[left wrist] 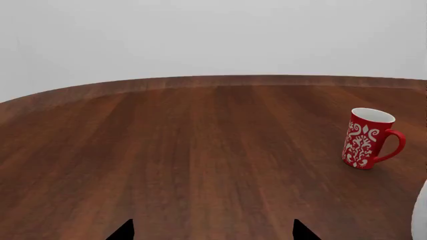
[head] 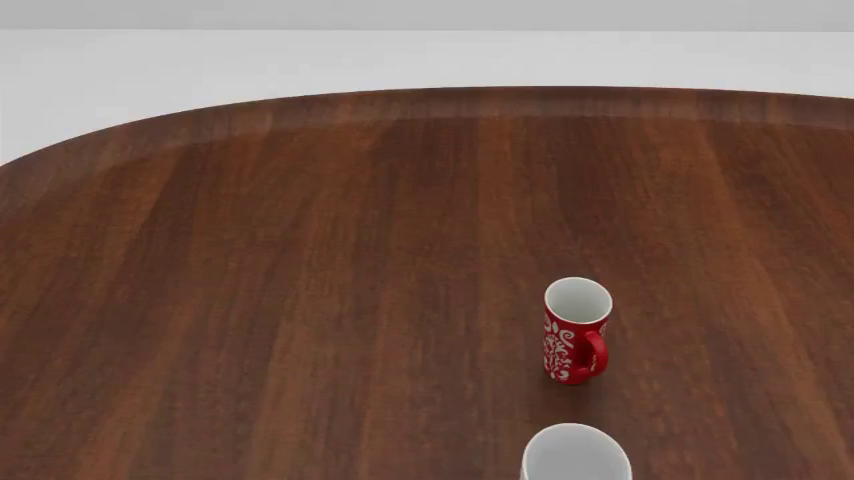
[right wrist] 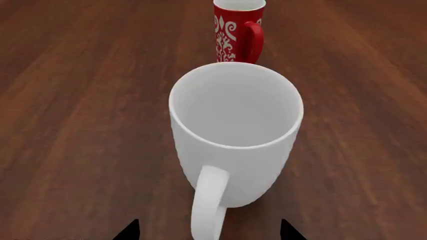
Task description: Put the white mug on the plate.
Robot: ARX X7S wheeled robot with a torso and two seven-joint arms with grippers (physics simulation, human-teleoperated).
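The tall glossy white mug (right wrist: 233, 135) stands upright on the dark wooden table (head: 267, 300), handle toward my right gripper (right wrist: 208, 231), whose spread tips hold nothing; I'm approaching to grasp, plate unseen.

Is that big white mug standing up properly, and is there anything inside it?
Upright and empty. The white mug stands on its base on the table, mouth facing up, and its inside shows only plain white walls.
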